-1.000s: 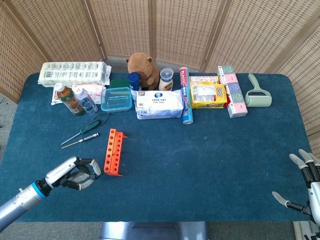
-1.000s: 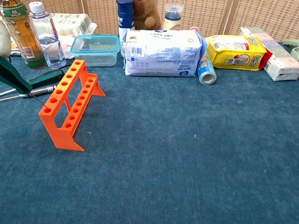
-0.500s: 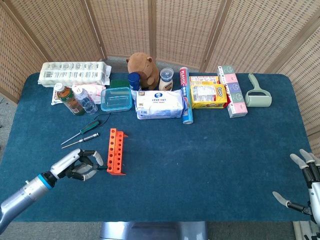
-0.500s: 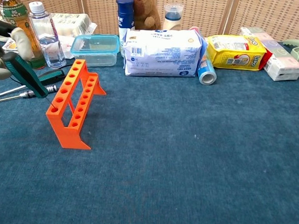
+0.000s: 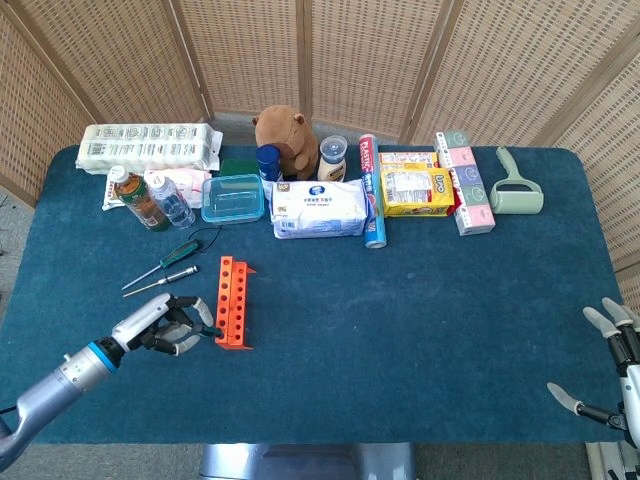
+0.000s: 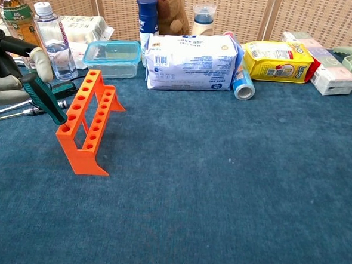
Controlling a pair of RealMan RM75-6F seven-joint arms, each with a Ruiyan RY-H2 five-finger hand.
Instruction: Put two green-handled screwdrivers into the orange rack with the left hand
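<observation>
1. The left hand (image 6: 9,68), at the left edge of the chest view and lower left of the head view, grips a green-handled screwdriver (image 6: 43,98) by its handle. The tool slants down to the right, its tip at the near end of the orange rack (image 6: 88,123).
2. The step in hand looks like seating the first screwdriver. The shaft is already down in a hole.
3. The next move would call for letting go of the handle and drawing the hand back gently. The rack is light moulded plastic on thin legs, so a sideways push could slide or tip it.
4. The rack has two rows of round holes and stands on the desk (image 5: 420,300), which has a blue, carpet-like cover.
5. Two more screwdrivers (image 5: 160,275) lie flat just upper left of the rack in the head view. They have thin metal shafts but only one has a dark green handle, so that one is still to be fetched.
6. The right hand (image 5: 612,372), at the lower right edge of the head view, holds nothing and its fingers are spread.
</observation>
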